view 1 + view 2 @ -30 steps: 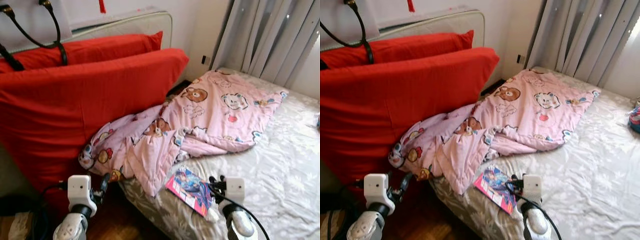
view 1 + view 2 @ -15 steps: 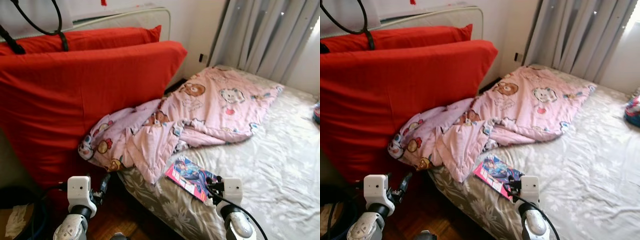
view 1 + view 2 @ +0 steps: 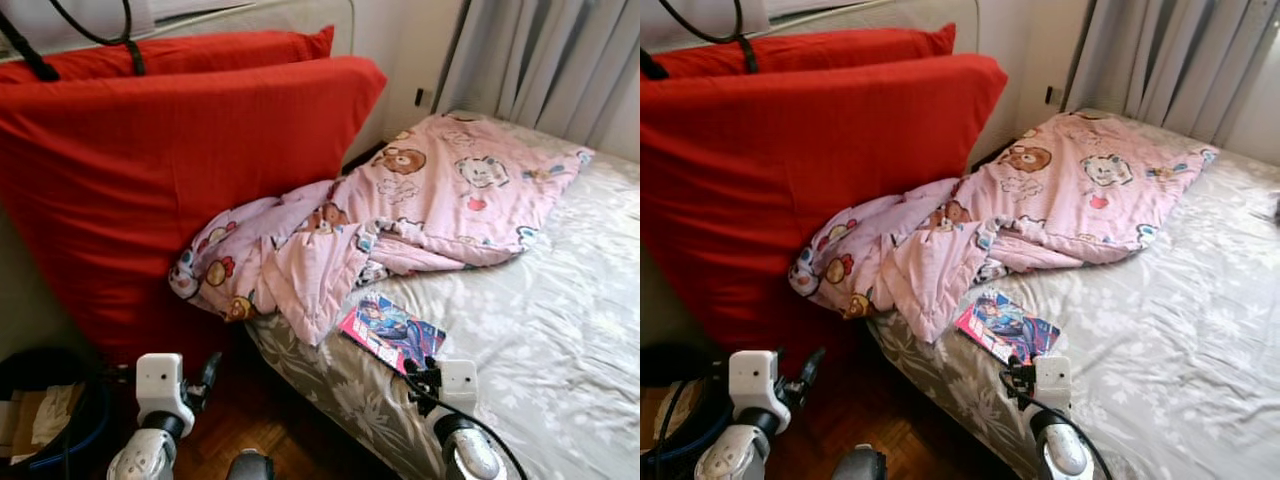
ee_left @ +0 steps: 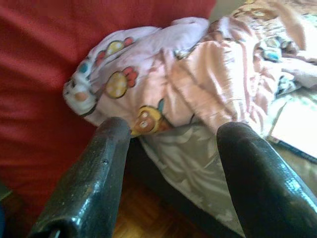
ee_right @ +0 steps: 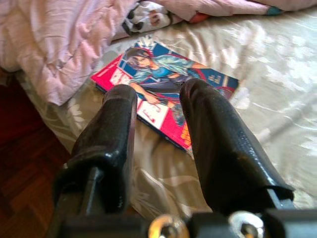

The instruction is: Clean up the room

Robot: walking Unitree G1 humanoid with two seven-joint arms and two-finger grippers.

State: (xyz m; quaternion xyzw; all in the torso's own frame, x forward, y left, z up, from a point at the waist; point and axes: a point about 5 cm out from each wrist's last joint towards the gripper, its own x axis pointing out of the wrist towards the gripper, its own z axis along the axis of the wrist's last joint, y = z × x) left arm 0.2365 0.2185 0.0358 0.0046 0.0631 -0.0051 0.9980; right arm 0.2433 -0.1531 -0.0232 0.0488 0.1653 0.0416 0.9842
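A crumpled pink cartoon-print blanket (image 3: 420, 200) lies across the bed (image 3: 540, 330), one end hanging over the near edge against the red cushions. A colourful comic book (image 3: 392, 333) rests flat on the grey floral sheet close to that edge. My right gripper (image 5: 156, 99) is open, low and just short of the book (image 5: 163, 74), with nothing between its fingers. My left gripper (image 4: 173, 134) is open over the wooden floor, pointing at the blanket's hanging end (image 4: 163, 74).
Two big red cushions (image 3: 150, 180) lean upright at the bed's left side, with black straps (image 3: 125, 30) above them. A dark bin (image 3: 50, 420) with paper stands on the floor at far left. Grey curtains (image 3: 550, 60) hang behind the bed. Wooden floor (image 3: 260, 420) lies between me and the bed.
The camera has shifted, so the scene sits higher and further right, and the dark bin has come into view at left. Both grippers have moved lower.
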